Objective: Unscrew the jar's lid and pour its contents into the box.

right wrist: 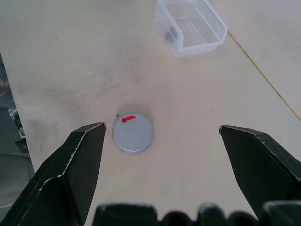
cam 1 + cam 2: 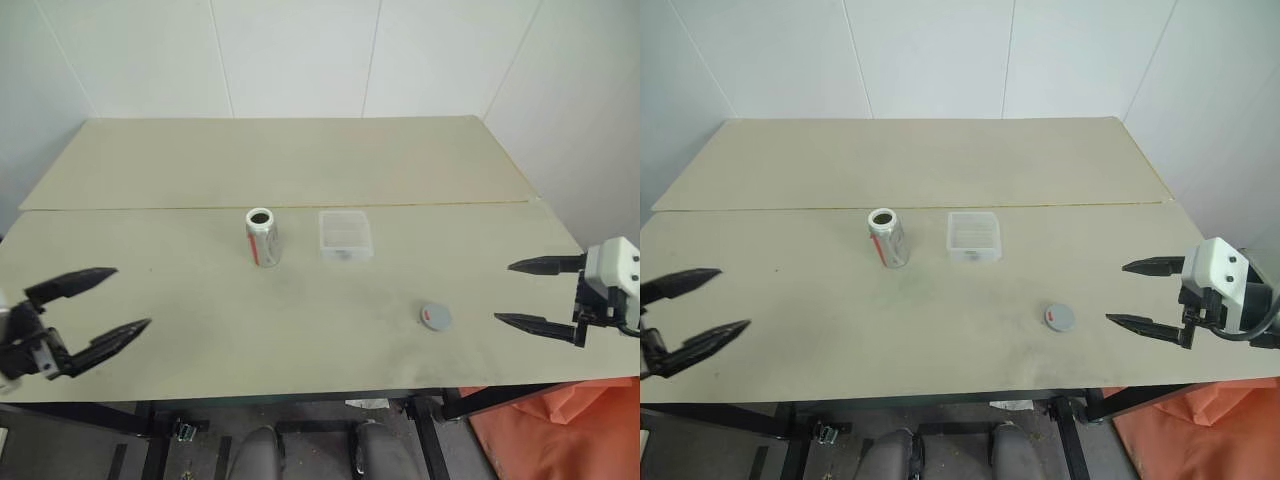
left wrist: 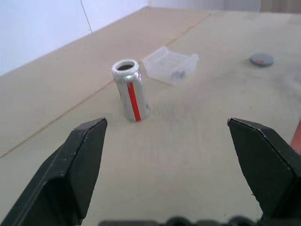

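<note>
Your jar (image 2: 262,237) stands upright and uncapped ahead of the left gripper (image 2: 95,310), well apart from it, with the box (image 2: 345,235) just beside the jar. The lid (image 2: 435,317) lies flat near the right gripper (image 2: 540,295). Both grippers gape empty — pouring looks done; something small and dark sits in the box. Bare table (image 2: 300,170) all round, its front edge close under both grippers — plenty of room.

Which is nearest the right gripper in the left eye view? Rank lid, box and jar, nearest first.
1. The lid, lying flat on the table just inward of the right gripper.
2. The box, farther back toward the middle.
3. The jar, upright and uncapped, beyond the box's far side.
</note>
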